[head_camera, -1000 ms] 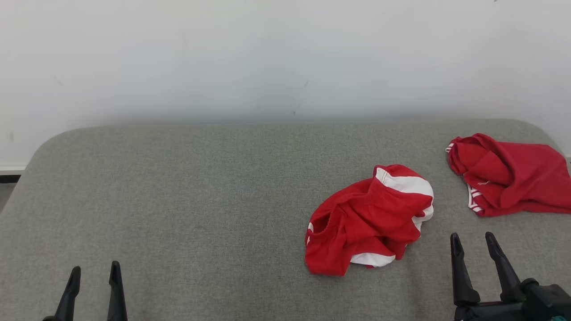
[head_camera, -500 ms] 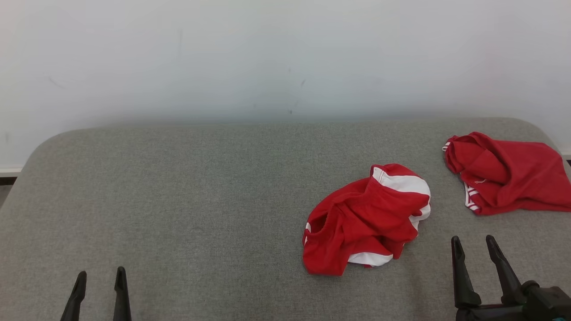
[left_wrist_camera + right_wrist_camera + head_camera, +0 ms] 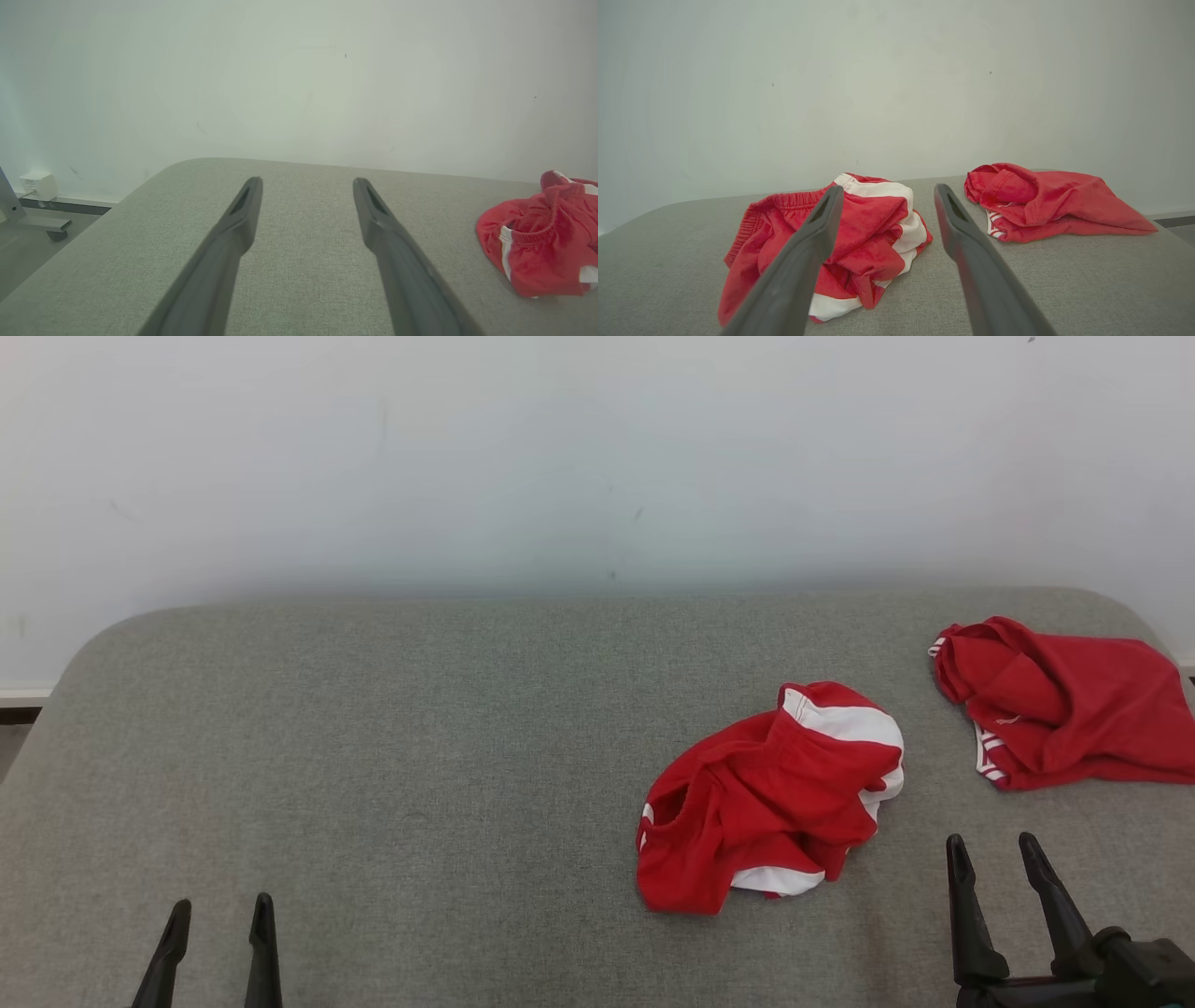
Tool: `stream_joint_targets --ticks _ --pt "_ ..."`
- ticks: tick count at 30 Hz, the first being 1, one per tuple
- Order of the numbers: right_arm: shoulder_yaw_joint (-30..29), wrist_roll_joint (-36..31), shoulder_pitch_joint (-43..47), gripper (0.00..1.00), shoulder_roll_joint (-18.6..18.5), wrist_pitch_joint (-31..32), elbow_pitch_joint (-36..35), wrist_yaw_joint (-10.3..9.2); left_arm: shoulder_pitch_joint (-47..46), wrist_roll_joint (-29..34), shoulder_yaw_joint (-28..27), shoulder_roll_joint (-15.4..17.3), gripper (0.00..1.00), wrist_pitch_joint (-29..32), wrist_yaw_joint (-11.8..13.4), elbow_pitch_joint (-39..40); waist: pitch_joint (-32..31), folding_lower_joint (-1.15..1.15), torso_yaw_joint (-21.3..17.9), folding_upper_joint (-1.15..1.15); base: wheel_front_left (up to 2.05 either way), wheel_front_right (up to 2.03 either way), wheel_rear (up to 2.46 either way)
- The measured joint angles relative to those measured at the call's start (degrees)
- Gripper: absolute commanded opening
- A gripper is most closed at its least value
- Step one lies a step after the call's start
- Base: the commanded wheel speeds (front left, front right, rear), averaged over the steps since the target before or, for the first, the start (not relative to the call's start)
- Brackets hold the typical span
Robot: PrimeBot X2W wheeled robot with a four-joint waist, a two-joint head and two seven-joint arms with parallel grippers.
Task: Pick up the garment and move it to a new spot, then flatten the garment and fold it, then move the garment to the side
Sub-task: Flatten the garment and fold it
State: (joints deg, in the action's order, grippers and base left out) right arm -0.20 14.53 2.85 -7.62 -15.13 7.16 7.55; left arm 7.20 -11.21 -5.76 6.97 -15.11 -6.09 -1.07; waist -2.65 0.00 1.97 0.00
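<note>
A crumpled red garment with white bands and an elastic waistband [image 3: 770,798] lies bunched in a heap on a grey woven-fabric padded surface with rounded corners [image 3: 420,737], and everything else is placed from that heap. Beyond it and to its right, apart from it with bare fabric between, a second red garment with thin white striped trim [image 3: 1064,705] lies flatter, close to the surface's far right corner. Behind both rises a plain white wall [image 3: 560,457]. The right gripper [image 3: 991,840] hovers just to the near right of the crumpled heap, not touching it, its two long dark fingers spread wide with nothing between them; in the right wrist view the heap sits behind its left finger [image 3: 803,247]. The left gripper [image 3: 223,903] hangs well to the heap's left, over bare grey fabric, its jaws likewise wide apart and empty; in the left wrist view the heap shows far off to the right of its fingers [image 3: 397,252].
</note>
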Motion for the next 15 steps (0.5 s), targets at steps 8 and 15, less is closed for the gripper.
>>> stream_joint_targets --ticks 8,15 --pt "-0.01 -0.02 0.08 1.00 0.09 0.00 0.00 0.01 0.01 -0.94 0.30 -0.13 1.00 0.00 -0.96 0.05 -0.15 0.00 -0.24 0.00 0.00 0.00 0.00" --pt "-0.26 -0.03 0.16 1.00 0.14 0.00 0.04 0.01 0.01 -2.81 1.19 0.15 1.00 0.00 -1.27 -0.22 -0.35 0.00 -0.32 0.00 0.00 0.00 0.00"
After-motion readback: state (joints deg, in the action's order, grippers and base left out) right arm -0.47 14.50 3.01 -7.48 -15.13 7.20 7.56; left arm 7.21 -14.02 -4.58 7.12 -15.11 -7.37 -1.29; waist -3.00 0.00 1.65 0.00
